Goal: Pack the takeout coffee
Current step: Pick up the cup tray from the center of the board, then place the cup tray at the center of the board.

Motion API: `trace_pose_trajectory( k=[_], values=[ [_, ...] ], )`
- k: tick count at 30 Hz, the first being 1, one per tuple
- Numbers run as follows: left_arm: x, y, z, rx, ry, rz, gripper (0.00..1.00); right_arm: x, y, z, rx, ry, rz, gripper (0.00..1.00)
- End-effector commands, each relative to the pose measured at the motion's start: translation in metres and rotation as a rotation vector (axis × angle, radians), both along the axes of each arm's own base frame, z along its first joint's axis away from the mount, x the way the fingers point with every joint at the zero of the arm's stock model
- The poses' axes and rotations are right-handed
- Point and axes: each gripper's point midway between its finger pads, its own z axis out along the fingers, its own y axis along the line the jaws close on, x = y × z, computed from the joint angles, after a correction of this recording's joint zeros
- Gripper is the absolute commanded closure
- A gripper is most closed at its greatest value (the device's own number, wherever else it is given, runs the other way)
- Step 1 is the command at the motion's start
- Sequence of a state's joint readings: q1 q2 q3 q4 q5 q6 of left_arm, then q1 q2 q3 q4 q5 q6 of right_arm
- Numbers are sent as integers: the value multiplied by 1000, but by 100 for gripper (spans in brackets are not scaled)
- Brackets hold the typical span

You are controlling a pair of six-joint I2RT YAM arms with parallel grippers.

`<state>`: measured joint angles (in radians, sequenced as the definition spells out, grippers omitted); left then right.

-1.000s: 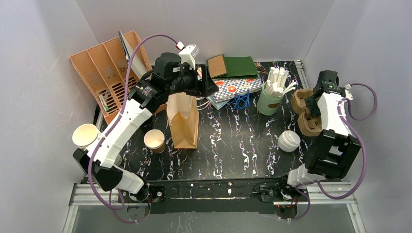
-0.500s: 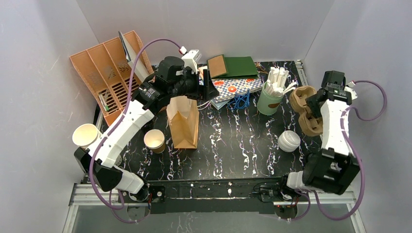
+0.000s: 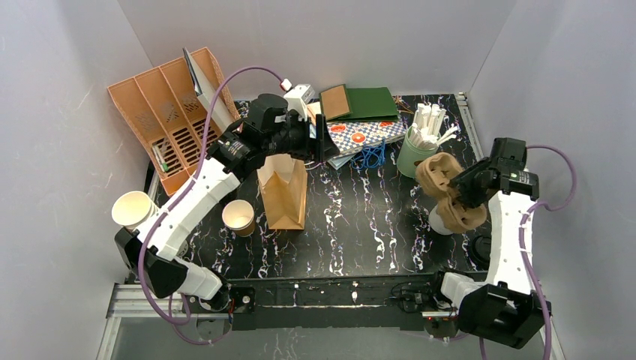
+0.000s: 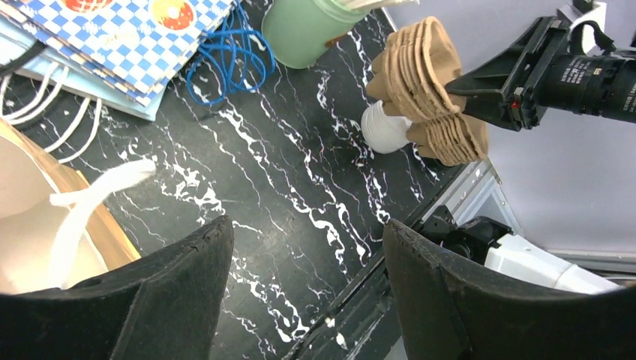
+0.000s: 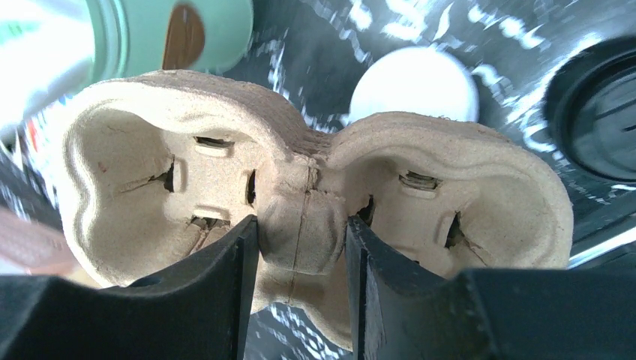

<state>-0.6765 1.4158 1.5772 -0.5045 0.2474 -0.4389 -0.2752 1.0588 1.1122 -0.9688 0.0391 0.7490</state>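
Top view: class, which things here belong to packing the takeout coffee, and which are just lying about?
Belong to the job: paper cup; white lids; cup carriers, held by the right gripper; paper bag.

Lying about: orange rack; green cup of sticks; blue cord; green folder; stack of cream cups.

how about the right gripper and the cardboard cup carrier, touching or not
Touching. In the right wrist view the right gripper has both fingers pressed on the middle ridge of the pulp cup carrier, with no gap on either side.
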Motion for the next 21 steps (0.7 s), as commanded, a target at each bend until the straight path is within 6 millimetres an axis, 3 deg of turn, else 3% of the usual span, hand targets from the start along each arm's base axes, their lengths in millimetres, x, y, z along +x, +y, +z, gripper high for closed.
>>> trace_pose_trajectory(
  k=[1, 5, 12, 21],
  values=[
    [-14, 0, 0, -29, -3, -41, 30, 8, 53, 7, 90, -94, 278, 68],
    [-17, -14, -9, -68, 34, -79, 33, 15, 87, 1, 20, -60, 425, 68],
    [-19, -57, -2, -69, -6, -143, 35, 35, 129, 10, -137, -64, 562, 67],
    [-28, -109, -23, -50, 0, -177, 41, 66, 150, -14, -286, -133, 787, 57]
  ],
)
